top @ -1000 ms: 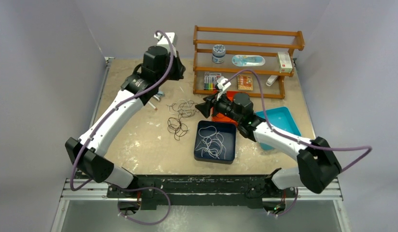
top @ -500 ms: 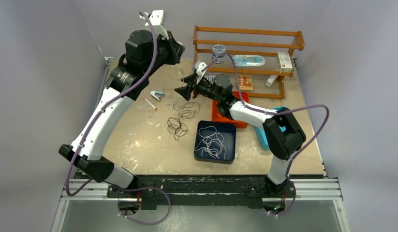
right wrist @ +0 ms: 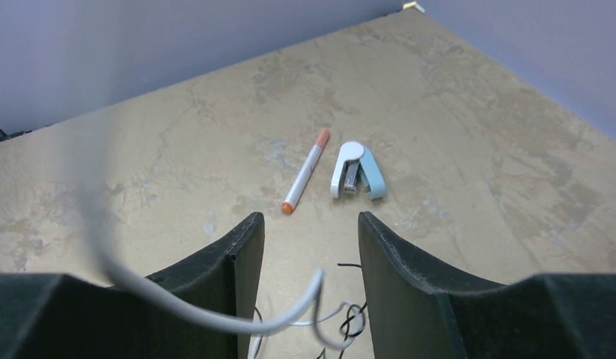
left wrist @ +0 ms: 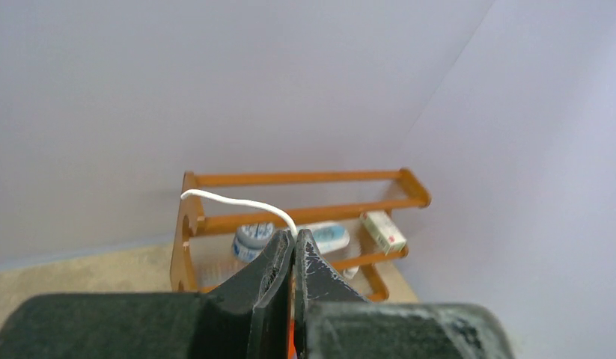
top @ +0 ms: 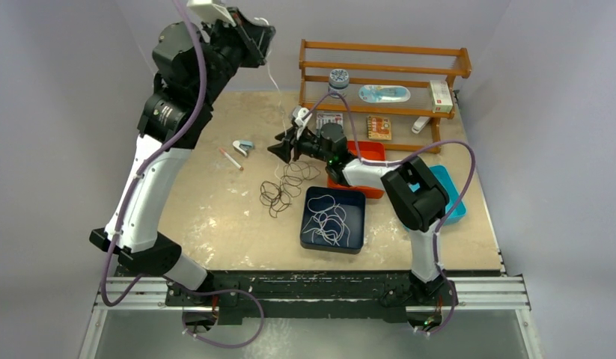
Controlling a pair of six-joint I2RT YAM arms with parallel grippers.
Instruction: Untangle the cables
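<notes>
The left arm point(top: 151, 179) rears up high over the far side, the left gripper point(left wrist: 293, 239) pinched tight on a white cable point(left wrist: 230, 200). The right arm point(top: 364, 170) folds low and reaches leftward, the right gripper point(right wrist: 308, 224) with its jaws apart.

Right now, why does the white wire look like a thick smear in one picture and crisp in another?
Right wrist view: the white cable hangs close to the lens, blurred, while the pen and stapler beyond are sharp. Left wrist view: it sits farther off, crisp against the rack.

Stapler point(right wrist: 355, 170) just beside marker point(right wrist: 305, 170) (wooden rack point(top: 379, 49) behind)
</notes>
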